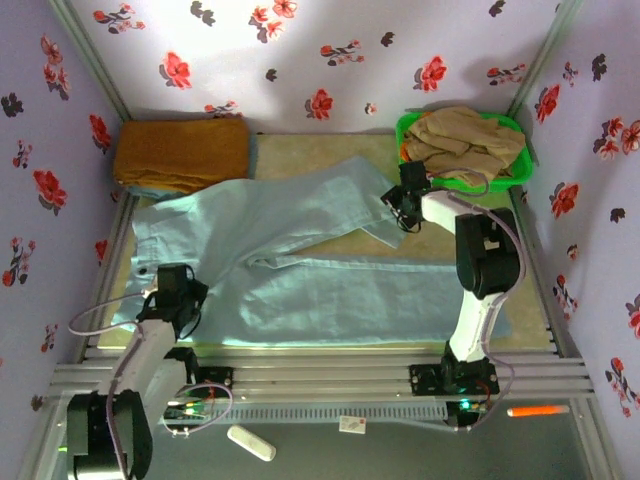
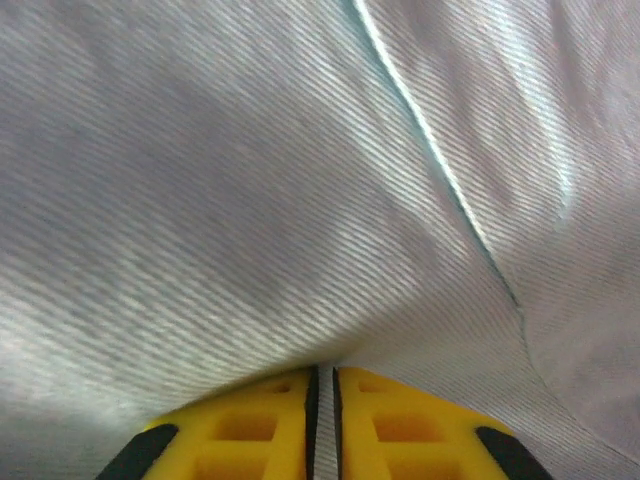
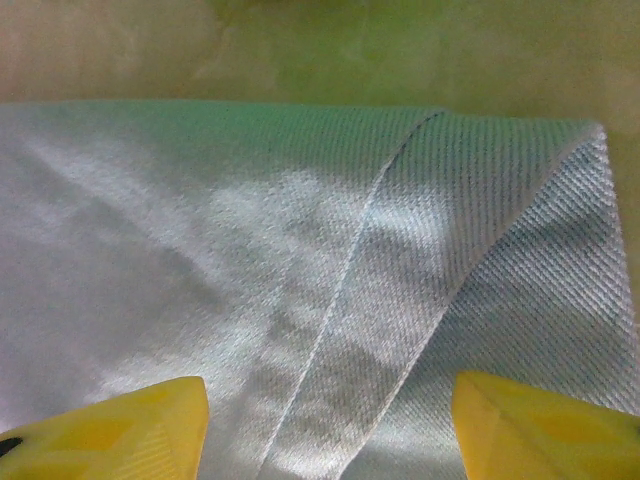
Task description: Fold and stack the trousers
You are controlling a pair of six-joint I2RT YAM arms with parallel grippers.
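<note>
1. The trousers [image 1: 300, 270] lie spread on the table [image 1: 310, 150], left of the green basket [image 1: 402, 128].
2. Left jaws clench cloth far from the basket; right jaws gape over the leg end beside it.
3. We judge thin cloth may slip, or one layer alone be caught, skewing the fold.

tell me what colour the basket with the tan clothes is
Bright green; the basket shows best in the top external view.

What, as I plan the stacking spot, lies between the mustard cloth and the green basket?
Bare beige mat, seen from the top camera; the trousers lie just nearer.
</note>
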